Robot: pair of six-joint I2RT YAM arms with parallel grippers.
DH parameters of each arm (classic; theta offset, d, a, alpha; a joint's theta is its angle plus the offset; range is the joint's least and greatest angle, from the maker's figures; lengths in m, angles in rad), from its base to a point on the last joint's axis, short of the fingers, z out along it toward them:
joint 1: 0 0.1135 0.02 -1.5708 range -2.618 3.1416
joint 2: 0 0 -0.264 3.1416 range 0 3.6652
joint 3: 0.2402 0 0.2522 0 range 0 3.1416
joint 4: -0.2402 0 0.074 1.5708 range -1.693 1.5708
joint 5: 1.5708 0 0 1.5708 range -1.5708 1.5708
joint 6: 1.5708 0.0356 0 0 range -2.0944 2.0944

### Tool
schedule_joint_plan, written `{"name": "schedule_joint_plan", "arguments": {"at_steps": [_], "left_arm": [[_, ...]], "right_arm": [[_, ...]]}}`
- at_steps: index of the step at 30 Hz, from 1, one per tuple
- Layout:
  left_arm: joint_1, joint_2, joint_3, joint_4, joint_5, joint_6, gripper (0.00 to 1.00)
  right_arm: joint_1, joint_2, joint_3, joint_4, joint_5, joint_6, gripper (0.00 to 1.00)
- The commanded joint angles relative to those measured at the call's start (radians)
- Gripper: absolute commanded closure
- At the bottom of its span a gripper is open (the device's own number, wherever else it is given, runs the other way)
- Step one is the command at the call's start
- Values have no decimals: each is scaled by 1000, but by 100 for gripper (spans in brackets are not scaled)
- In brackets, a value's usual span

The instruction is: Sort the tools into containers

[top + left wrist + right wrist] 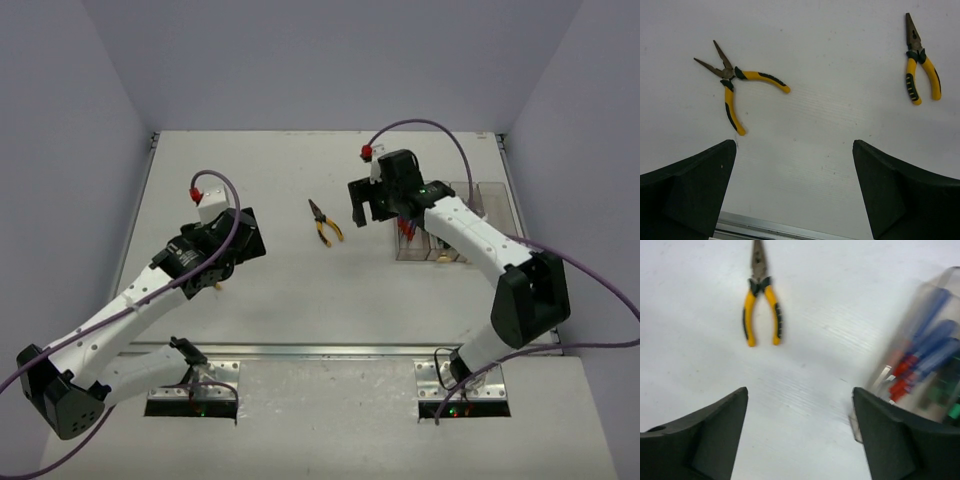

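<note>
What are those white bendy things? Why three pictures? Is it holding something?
Those are two robot arms, the left arm and the right arm, bolted to a table. One camera looks down from above. The others sit on each wrist; the black shapes are its fingers. On the table lie the open pliers and the closed pliers. Clear bins on the right hold blue screwdrivers. The left gripper and right gripper are open, holding nothing.

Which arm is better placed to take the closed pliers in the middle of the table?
Right. The right gripper is open and nearer the closed pliers, with the containers just beside it. The left gripper is farther off, nearer the spread pliers.
</note>
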Motion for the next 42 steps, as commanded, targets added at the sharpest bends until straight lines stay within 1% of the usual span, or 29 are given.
{"name": "schedule_joint_plan", "arguments": {"at_steps": [1,2,5,7,9,11,13,16,19,22,24,26,31,34,35,37,40,41,42], "left_arm": [[4,-31,81,9,-24,86,0],[4,-37,74,5,-46,110,0],[5,-64,25,19,-85,134,0],[4,-90,-30,56,-72,136,0],[4,-110,-56,96,-22,159,0],[4,-120,-54,100,-30,163,0],[4,-129,-60,103,-34,163,0],[5,-129,-60,109,-22,166,0],[5,-132,-61,109,-19,168,0],[4,-136,-63,111,-17,170,0],[5,-138,-65,116,-13,173,0],[5,-138,-66,117,-9,174,0],[6,-150,-68,117,-5,174,0],[3,-163,-70,118,2,176,0],[3,-171,-71,119,7,176,0],[3,-184,-73,123,10,177,0],[3,-210,-81,132,20,178,0],[3,-219,-83,133,22,179,0],[3,-228,-85,135,25,180,0]], "right_arm": [[23,186,142,38,-233,35,20],[41,257,206,-5,-158,29,22],[56,433,378,-91,-85,6,28],[69,524,470,-143,-33,-16,33],[82,590,531,-182,-11,-35,41],[98,637,572,-214,15,-48,47],[108,672,600,-224,37,-54,50],[113,745,644,-240,61,-61,57],[113,783,673,-256,41,-64,65],[113,803,679,-272,35,-63,79],[113,779,660,-275,41,-72,91],[111,740,634,-274,42,-81,99],[90,510,530,-252,80,-124,100],[25,356,458,-256,122,-172,100],[-10,308,429,-259,138,-188,100],[-80,263,376,-263,176,-209,100],[-223,159,291,-256,207,-219,100],[-300,143,236,-244,212,-253,100],[-366,121,172,-196,216,-302,100]]}}
